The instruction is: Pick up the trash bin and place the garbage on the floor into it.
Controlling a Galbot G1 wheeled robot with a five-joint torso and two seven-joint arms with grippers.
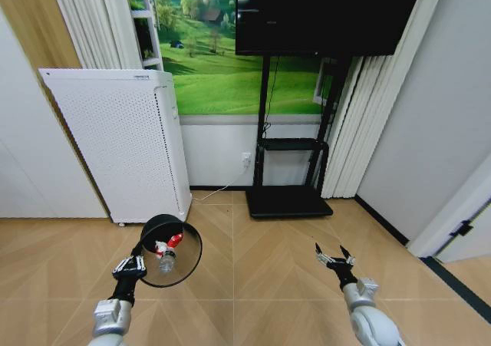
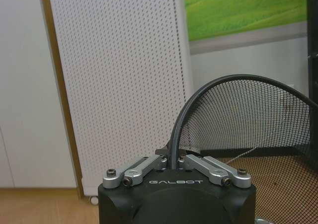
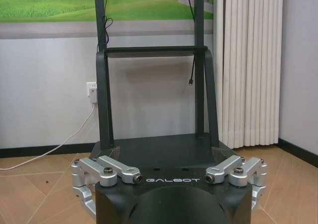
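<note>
My left gripper (image 1: 136, 258) is shut on the rim of the black wire-mesh trash bin (image 1: 156, 222) and holds it off the floor, tilted. Inside the bin lies the garbage: a red-and-white wrapper (image 1: 161, 247), a red packet (image 1: 175, 239) and a clear bottle (image 1: 166, 264). In the left wrist view the left gripper (image 2: 174, 159) pinches the bin's rim (image 2: 185, 113), with the mesh wall beyond. My right gripper (image 1: 332, 255) hangs open over the wooden floor to the right, holding nothing. In the right wrist view the right gripper (image 3: 169, 177) has its fingers spread wide.
A tall white perforated appliance (image 1: 123, 139) stands just behind the bin, against the wall. A black TV stand (image 1: 288, 200) sits ahead at the centre, with a white cable (image 1: 219, 192) running to a wall socket. Curtains and a white wall close off the right.
</note>
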